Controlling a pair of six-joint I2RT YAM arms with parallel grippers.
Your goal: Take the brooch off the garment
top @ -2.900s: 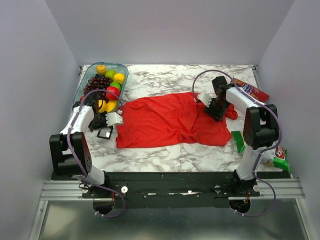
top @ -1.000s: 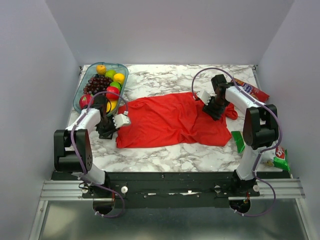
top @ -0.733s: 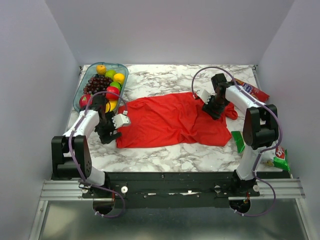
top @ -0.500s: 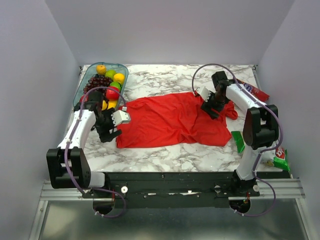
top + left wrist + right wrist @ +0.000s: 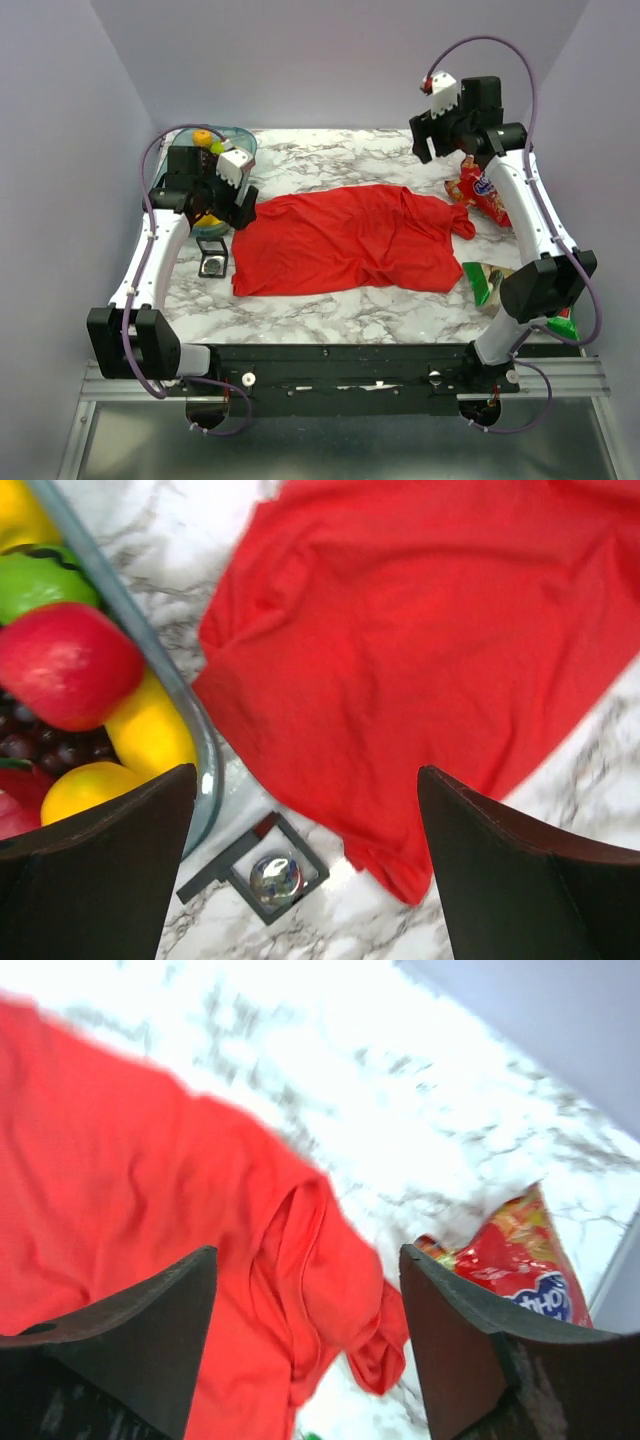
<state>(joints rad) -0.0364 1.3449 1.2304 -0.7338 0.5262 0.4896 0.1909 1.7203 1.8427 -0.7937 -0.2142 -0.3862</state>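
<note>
Across the table [image 5: 340, 155] — garment [image 5: 345, 240] lies left-to-right

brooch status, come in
Both open, lifted, empty: left tool, right tool. The brooch is off the garment, lying inside the black frame beside it. Only the fruit tray close by; nothing over it.
</note>
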